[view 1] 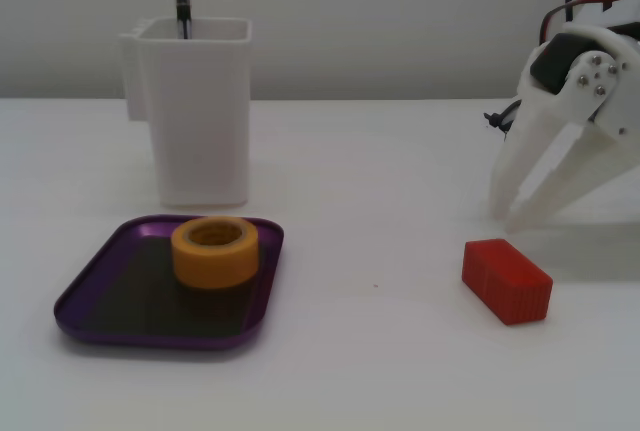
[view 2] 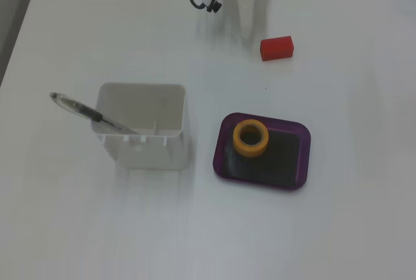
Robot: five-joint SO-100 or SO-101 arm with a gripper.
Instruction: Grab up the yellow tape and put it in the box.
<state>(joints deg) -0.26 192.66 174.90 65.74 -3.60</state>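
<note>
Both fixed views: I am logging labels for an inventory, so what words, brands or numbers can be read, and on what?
None can be read.
Yellow-orange tape roll: any print on the inner core is too blurred.
Pen in the white plastic holder: no readable marking.
Red ribbed block and purple metallic tray: plain.

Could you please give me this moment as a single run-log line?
yellow tape: flat in box, far end | gripper: shut, empty, on table near red block | pen holder: behind box

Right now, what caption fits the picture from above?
Yellow tape sits inside the purple box, beside a white pen holder, while the claw rests near a red block.
</note>
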